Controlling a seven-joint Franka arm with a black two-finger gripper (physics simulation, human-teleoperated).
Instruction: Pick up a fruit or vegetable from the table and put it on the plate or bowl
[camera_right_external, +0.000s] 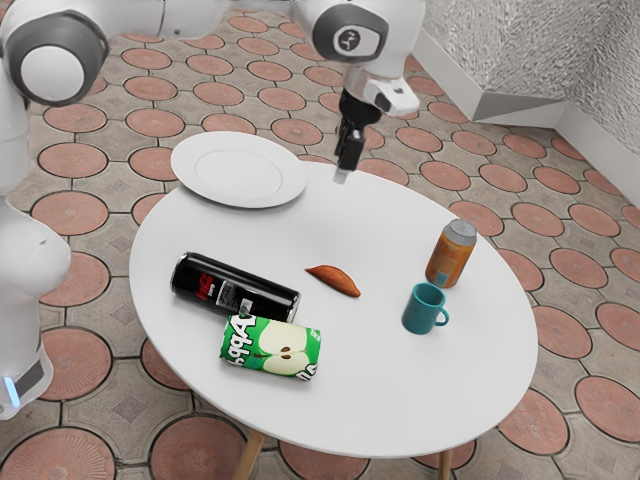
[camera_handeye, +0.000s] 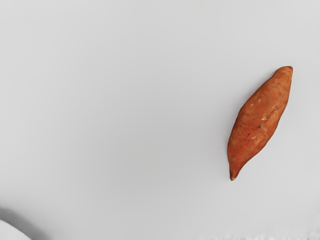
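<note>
An orange-brown sweet potato (camera_right_external: 334, 280) lies flat near the middle of the round white table (camera_right_external: 400, 400); the wrist view shows the sweet potato (camera_handeye: 259, 121) on bare tabletop. A white plate (camera_right_external: 240, 171) rests at the table's far-left edge. My gripper (camera_right_external: 343, 176) hangs above the far side of the table, just right of the plate and well behind the sweet potato. Its fingers point down, close together, with nothing between them.
A black can (camera_right_external: 234, 288) and a green apple-print can (camera_right_external: 271, 348) lie on their sides at the front left. An orange can (camera_right_external: 451, 253) stands at the right, with a teal mug (camera_right_external: 425, 308) in front of it. Tiled floor surrounds the table.
</note>
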